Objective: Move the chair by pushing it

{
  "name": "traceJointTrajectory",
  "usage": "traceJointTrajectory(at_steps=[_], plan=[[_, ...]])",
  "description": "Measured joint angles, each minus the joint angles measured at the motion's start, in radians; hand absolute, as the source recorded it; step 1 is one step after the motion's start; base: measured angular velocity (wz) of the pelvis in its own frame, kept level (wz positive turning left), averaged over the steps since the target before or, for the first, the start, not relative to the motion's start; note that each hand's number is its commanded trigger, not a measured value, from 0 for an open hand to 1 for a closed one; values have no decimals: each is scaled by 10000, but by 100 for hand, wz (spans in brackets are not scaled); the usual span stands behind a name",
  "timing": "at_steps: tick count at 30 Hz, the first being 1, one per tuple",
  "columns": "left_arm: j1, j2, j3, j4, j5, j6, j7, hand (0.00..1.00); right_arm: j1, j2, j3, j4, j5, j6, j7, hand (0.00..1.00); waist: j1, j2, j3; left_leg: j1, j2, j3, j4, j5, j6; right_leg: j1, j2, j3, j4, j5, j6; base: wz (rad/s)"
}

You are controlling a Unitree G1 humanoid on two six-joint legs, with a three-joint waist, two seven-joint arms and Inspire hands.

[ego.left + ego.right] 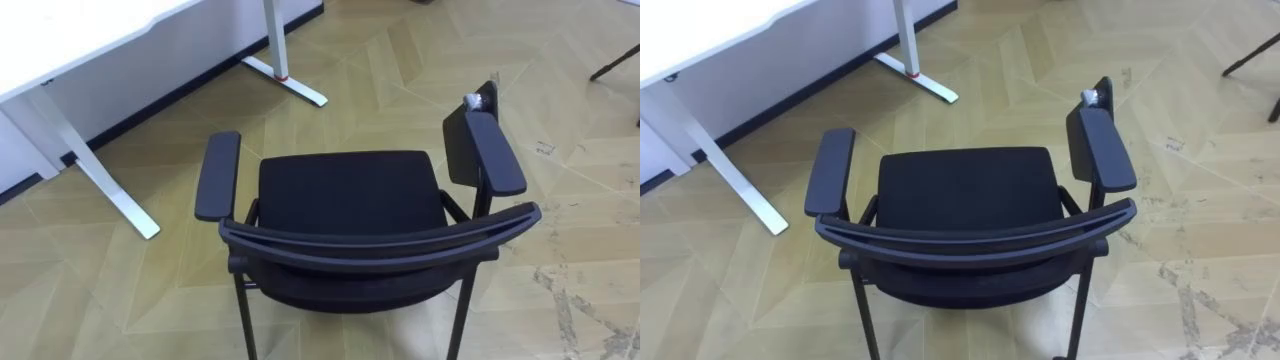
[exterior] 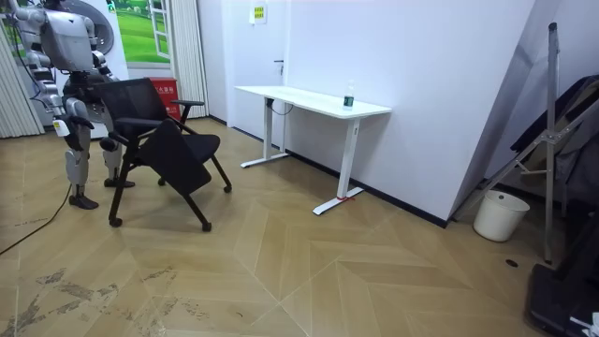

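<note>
The chair (image 1: 350, 195) stands just below the head camera. Its seat faces 12 o'clock and its curved backrest (image 1: 380, 240) is nearest, at 6. Off the left armrest (image 1: 218, 175), at about 9 o'clock, a white desk leg (image 1: 110, 185) stands near the chair but apart from it. The desk (image 1: 90, 45) edge runs aslant from 9 up towards 12. Its second foot (image 1: 285, 80) lies on the floor at 11, clear of the seat's front edge. From 12 round to 4 o'clock the wood floor is open, except for a dark stand leg (image 1: 615, 62) far out at 2. A folded board (image 1: 462, 150) hangs beside the right armrest (image 1: 497, 155). Pale scuffs (image 1: 570, 290) mark the floor at 4.

In the room view the robot stands right behind the backrest, at the view's left. The chair faces the desk, with bare floor between them. A bucket (image 2: 501, 215) sits by the wall well beyond the desk, at 3 o'clock.

The right hand (image 2: 64, 122) hangs low at the robot's near side, at 5 o'clock of the chair and behind the backrest. I cannot tell whether it touches the frame, but its fingers are apart.
</note>
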Motion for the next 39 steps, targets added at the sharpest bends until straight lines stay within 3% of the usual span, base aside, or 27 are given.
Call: traceJointTrajectory(at_steps=[26, 30, 36, 39], plan=[[126, -132, 736, -70, -109, 367, 866, 0, 65, 143, -426, -23, -86, 417, -424, 0, 12, -162, -11, 54, -3, -85, 66, 0, 0, 144, 5, -63, -38, 0, 0, 0], [220, -191, 1251, -71, -109, 434, 1447, 0, 71, 139, -493, -26, -88, 432, -532, 0, 45, -94, 13, 48, -1, -70, 54, -20, -13, 119, 8, -61, -42, -1, 0, 0], [496, -164, 1792, -73, 254, 628, 2519, 0, 74, 124, -499, -20, -111, 424, -655, 0, 46, 17, -33, 82, 3, -74, 41, -32, -21, 143, 10, -78, -42, 0, 0, 0], [529, -64, 2515, -155, 455, 768, 3221, 0, 82, 89, -718, 14, -151, 432, -655, 0, 44, 63, -6, 247, 3, -87, 44, -32, -21, 306, 8, -81, -47, 0, -1, 0]])
